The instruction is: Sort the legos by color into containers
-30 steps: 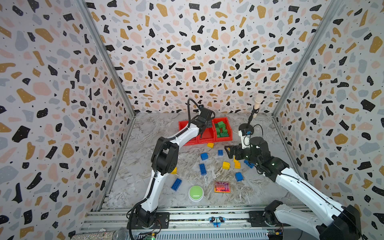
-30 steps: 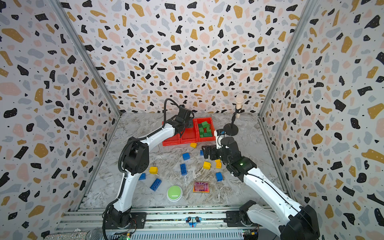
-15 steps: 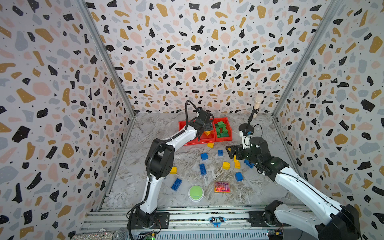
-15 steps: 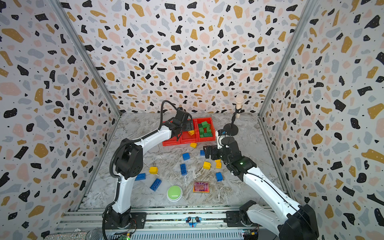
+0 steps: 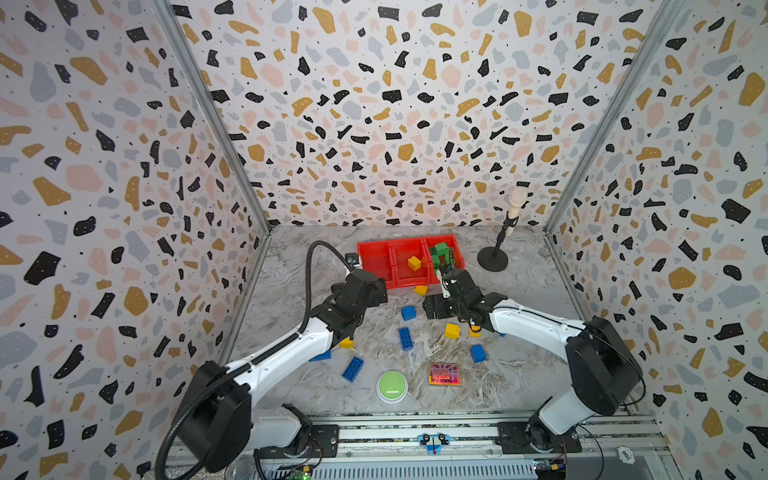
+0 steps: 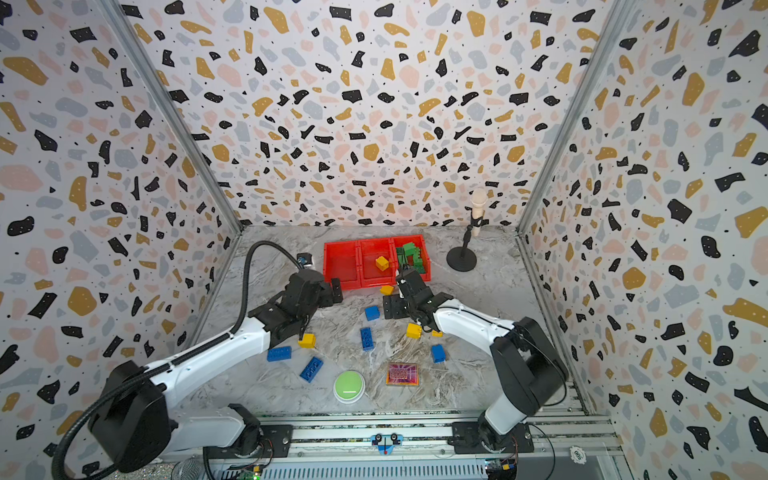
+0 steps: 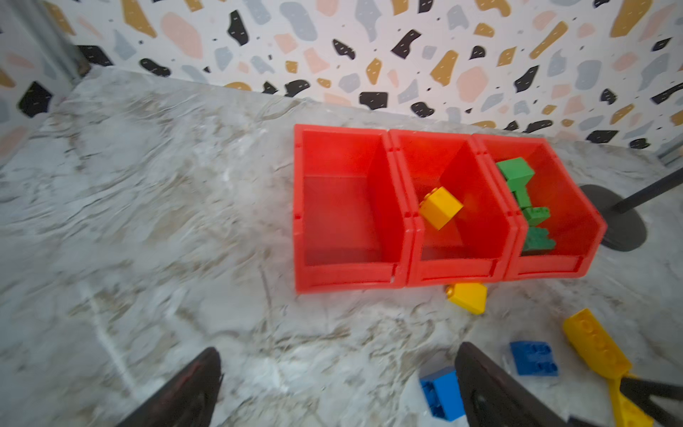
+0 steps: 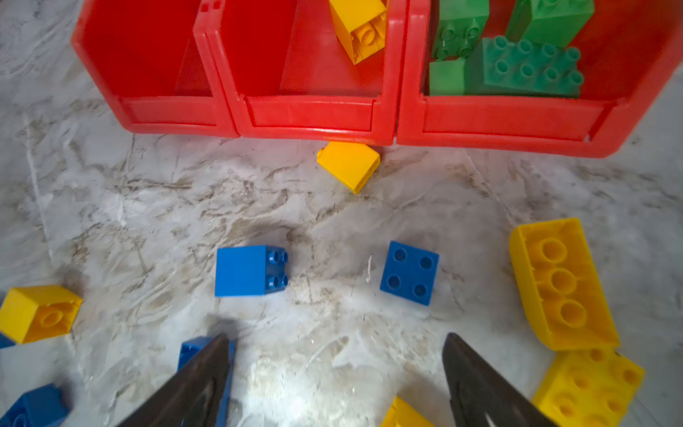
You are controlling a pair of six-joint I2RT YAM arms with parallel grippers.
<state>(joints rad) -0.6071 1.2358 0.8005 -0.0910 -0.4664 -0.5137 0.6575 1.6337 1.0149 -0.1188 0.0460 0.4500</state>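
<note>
Three in a row: noting the red containers [image 5: 376,270] standing joined near the back wall [image 5: 395,124] on the marble table [image 5: 282,291]. Seeing a yellow brick [image 7: 439,207] tilting on an edge inside the middle container, and green bricks [image 7: 517,181] piling in the right-hand one. Spotting a second yellow brick [image 8: 349,166] lying on the table just in front of the middle container's front wall. Finding the left gripper [image 7: 338,355] hanging spread wide above bare marble in front of the left-hand container, gripping nothing. Finding the right gripper [image 8: 335,340] likewise gaping wide, holding nothing, pointing toward the containers, with a blue brick [image 8: 251,271] on its side and a studs-up blue brick [image 8: 409,273] lying apart just beyond its fingertips [image 8: 218,351]. Counting further blue and yellow legos [image 5: 405,338] lying scattered across the middle of the table. Noting a round green button [image 5: 392,386] and a shiny card [image 5: 444,374] resting nearer the front rail [image 5: 395,430], and a microphone stand [image 5: 494,257] standing to the right of the containers.
</note>
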